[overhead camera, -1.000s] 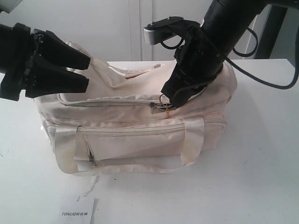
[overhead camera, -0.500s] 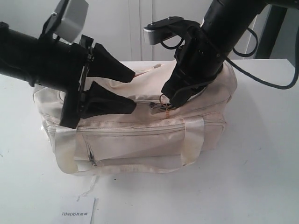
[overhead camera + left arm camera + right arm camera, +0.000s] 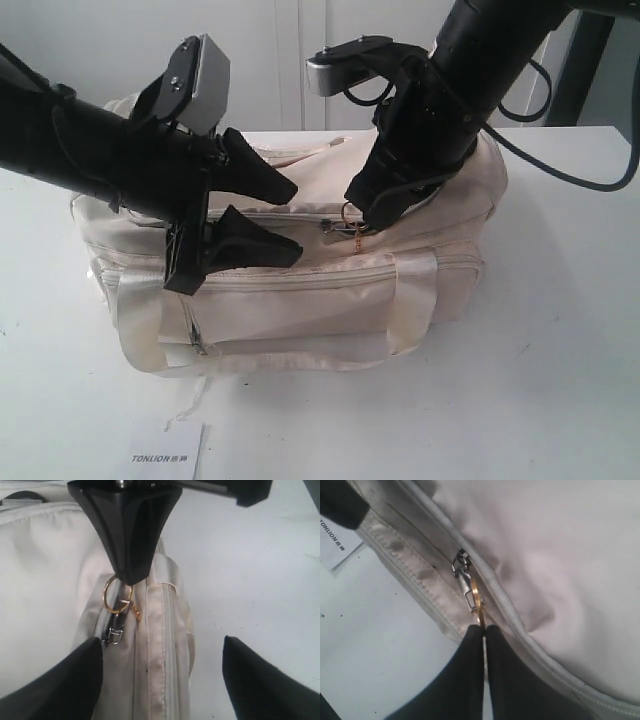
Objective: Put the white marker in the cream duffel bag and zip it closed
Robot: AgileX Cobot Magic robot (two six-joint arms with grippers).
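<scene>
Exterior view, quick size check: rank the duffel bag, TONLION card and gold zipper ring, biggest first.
1. cream duffel bag
2. TONLION card, partly cut off by the frame edge
3. gold zipper ring, by far the smallest

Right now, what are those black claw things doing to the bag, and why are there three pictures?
They are two robot arms, each ending in a hand. One picture looks at the table from outside; the other two come from small cameras on the arms' wrists. On the table lie a cream bag and a white card. The right hand is pinched shut on the gold ring of the bag's zipper. The left hand is open over the bag, holding nothing.
</scene>
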